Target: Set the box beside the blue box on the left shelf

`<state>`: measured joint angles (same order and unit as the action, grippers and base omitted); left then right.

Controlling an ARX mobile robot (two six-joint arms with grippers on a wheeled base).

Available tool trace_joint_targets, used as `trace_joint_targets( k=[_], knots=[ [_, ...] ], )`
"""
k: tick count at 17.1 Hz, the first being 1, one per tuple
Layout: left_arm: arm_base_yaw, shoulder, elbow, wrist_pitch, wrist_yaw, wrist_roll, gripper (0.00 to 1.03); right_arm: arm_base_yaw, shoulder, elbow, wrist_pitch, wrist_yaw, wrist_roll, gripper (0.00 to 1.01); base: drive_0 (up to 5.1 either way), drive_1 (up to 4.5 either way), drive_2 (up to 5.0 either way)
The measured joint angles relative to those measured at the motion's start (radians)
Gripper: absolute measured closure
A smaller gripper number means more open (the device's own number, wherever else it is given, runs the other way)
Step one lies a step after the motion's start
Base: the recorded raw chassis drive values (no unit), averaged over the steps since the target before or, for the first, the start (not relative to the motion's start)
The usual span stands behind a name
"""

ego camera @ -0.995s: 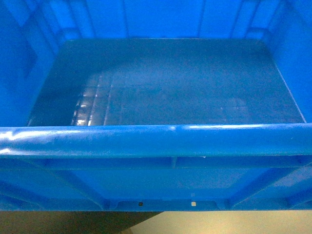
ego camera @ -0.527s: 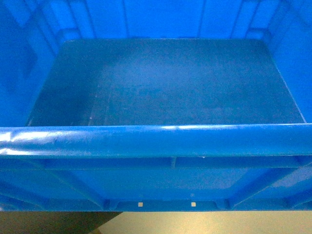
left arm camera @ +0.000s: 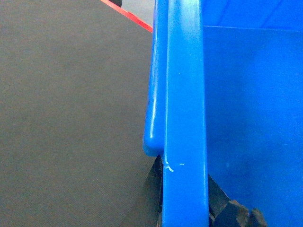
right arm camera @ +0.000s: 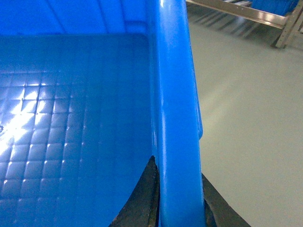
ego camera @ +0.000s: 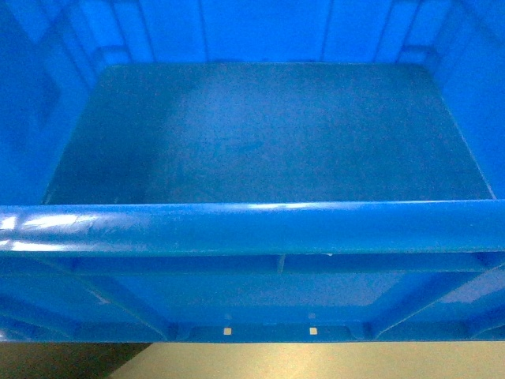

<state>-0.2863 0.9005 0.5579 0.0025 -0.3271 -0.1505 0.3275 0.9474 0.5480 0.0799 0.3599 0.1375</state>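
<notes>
The box (ego camera: 260, 134), a large bright-blue crate with a thick rolled rim, fills the head view and hangs above the floor; it holds nothing. My left gripper (left arm camera: 184, 191) is shut on the box (left arm camera: 184, 94) at its left rim, one dark finger (left arm camera: 154, 189) outside and one inside. On the opposite rim of the box (right arm camera: 175, 94), my right gripper (right arm camera: 180, 191) is shut too, a finger (right arm camera: 147, 194) on each side of the wall. Neither gripper shows in the head view. I cannot tell whether the left shelf or the other blue box is in view.
A dark grey floor mat (left arm camera: 71, 118) with a red line (left arm camera: 128, 14) lies below the left rim. Pale floor (right arm camera: 246, 118) lies below the right rim. A metal-framed rack (right arm camera: 246, 14) with something blue (right arm camera: 277, 4) on it stands at that view's far right.
The box keeps its place in the head view. The bright reflections on its floor have faded, and the dark floor patch under its near wall has shrunk leftward, with pale floor spreading.
</notes>
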Motion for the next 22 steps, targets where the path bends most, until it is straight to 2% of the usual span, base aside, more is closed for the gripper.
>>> trace_joint_targets(
  k=[22],
  knots=[
    [0.0,0.0,0.0,-0.001,0.0,0.0,0.95,0.0,0.0,0.0,0.001,0.0,0.0,0.91,-1.5,-1.5,-1.5]
  ],
)
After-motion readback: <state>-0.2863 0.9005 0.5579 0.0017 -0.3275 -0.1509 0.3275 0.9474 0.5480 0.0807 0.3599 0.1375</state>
